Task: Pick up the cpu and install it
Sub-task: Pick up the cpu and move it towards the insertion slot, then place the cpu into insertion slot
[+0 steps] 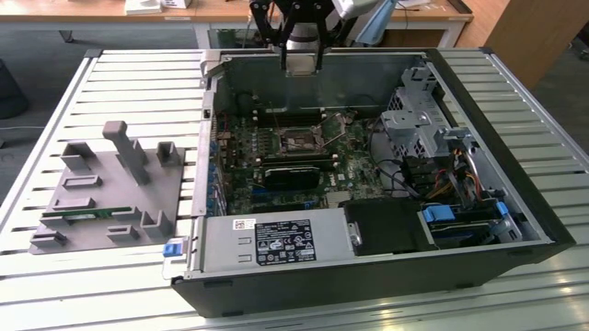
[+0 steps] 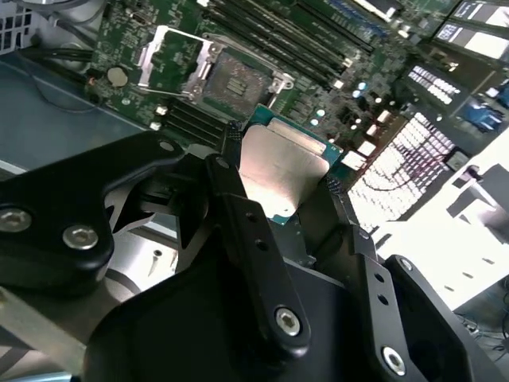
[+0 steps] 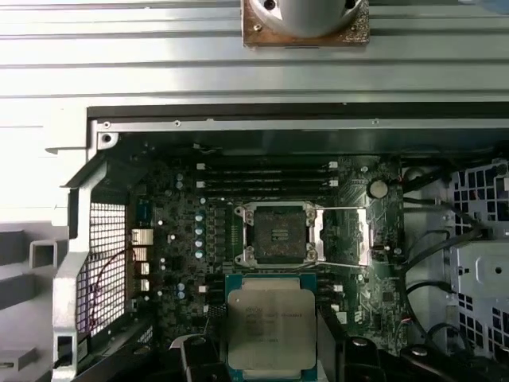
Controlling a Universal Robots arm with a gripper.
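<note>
First wrist view, tool (image 3: 272, 360) pinching cpu (image 3: 270, 322) over motherboard (image 3: 183, 239), open socket (image 3: 278, 233), cables (image 3: 429, 263) aside

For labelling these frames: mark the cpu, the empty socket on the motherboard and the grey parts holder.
cpu (image 3: 272, 322), first wrist view, middle of its silver top.
socket (image 3: 276, 233), first wrist view, its centre.
grey parts holder (image 1: 129, 200), exterior view, bare base plate.

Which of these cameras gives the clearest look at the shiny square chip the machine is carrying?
The first wrist view: the cpu faces the camera squarely, its silver top almost wholly visible. The second wrist view shows it slanted, partly behind a finger of the end effector. The exterior view shows it as a small pale square.
</note>
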